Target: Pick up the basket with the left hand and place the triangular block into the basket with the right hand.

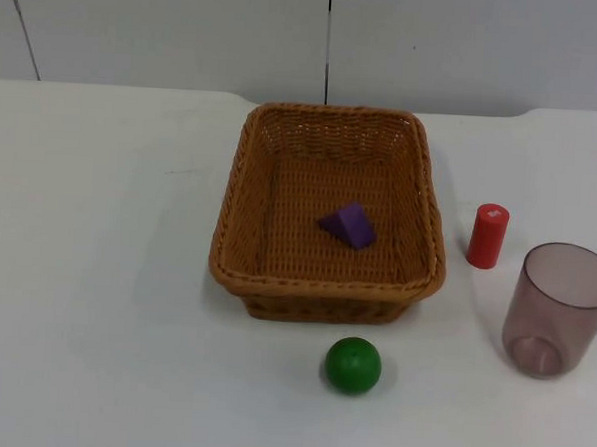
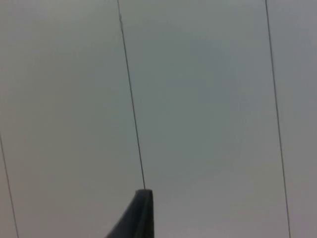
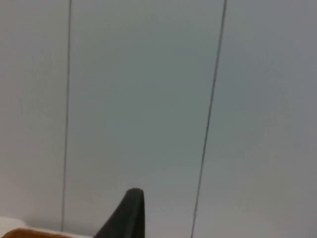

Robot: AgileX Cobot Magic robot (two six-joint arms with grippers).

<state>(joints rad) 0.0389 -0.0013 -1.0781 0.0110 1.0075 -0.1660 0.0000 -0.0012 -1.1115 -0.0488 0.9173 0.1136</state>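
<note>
- Top view: the triangular block (image 1: 348, 226) is purple, a small wedge lying on the woven floor of the basket (image 1: 230, 225), a little toward 4 o'clock from the floor's middle. Its long axis runs roughly 10 to 4 o'clock.
- Basket: brown wicker, rectangular, standing on the white table (image 1: 96, 273) near the grey partition wall (image 1: 169, 26).
- Left gripper (image 2: 141, 215) and right gripper (image 3: 130, 213) each face the wall; whether either is open or closed cannot be told.
- A green ball (image 1: 353, 365) lies at 6 o'clock of the basket; a red cylinder (image 1: 487, 235) and a translucent cup (image 1: 559, 309) stand at 3 to 4 o'clock.
</note>
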